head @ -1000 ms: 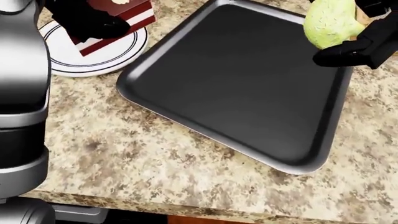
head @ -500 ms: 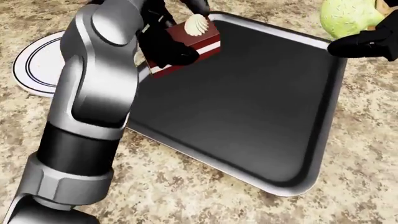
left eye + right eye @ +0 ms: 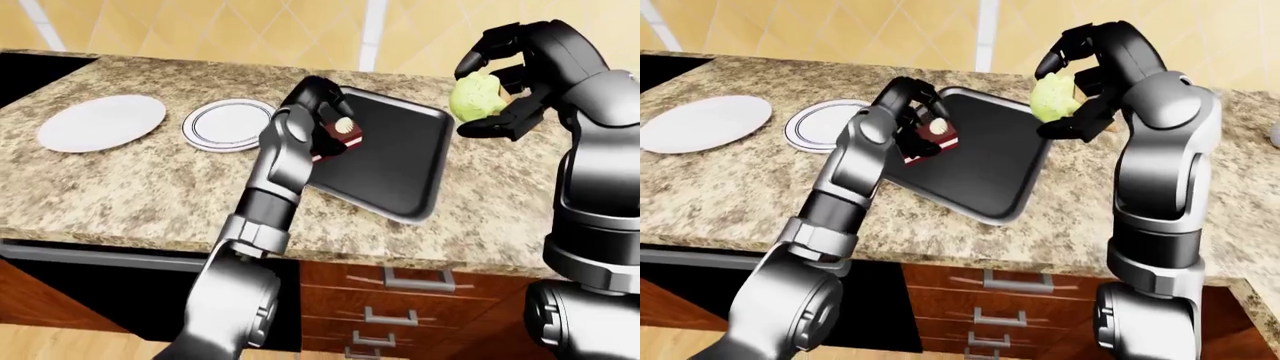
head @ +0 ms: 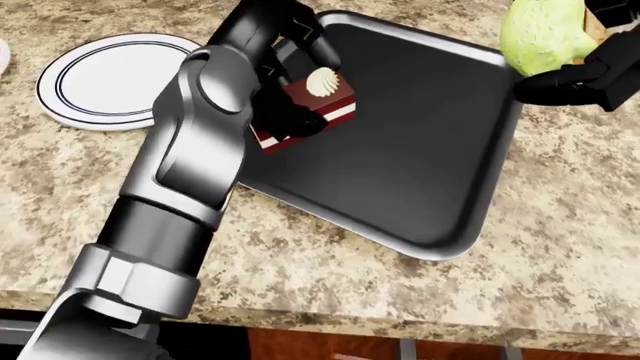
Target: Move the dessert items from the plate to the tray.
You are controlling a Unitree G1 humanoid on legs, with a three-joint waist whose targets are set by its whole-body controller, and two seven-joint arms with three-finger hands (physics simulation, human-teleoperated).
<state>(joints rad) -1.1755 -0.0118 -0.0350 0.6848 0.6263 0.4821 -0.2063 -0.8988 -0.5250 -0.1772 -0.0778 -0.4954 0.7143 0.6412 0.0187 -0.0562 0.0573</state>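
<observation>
My left hand [image 4: 290,90] is shut on a red and white cake slice [image 4: 320,105] topped with cream, holding it over the left side of the black tray [image 4: 430,172]. My right hand [image 3: 500,82] is shut on a pale green round dessert [image 4: 545,34] and holds it above the tray's upper right corner. The white plate with dark rings [image 4: 105,79] lies bare on the counter to the left of the tray.
A second plain white plate [image 3: 100,122] lies further left on the speckled stone counter [image 4: 300,262]. Wooden drawers with metal handles [image 3: 415,281] are below the counter edge. A yellow tiled wall rises behind the counter.
The camera has shifted and the view moved. My left hand carried the cake slice off the ringed plate and over the tray. The right hand still holds the green dessert aloft.
</observation>
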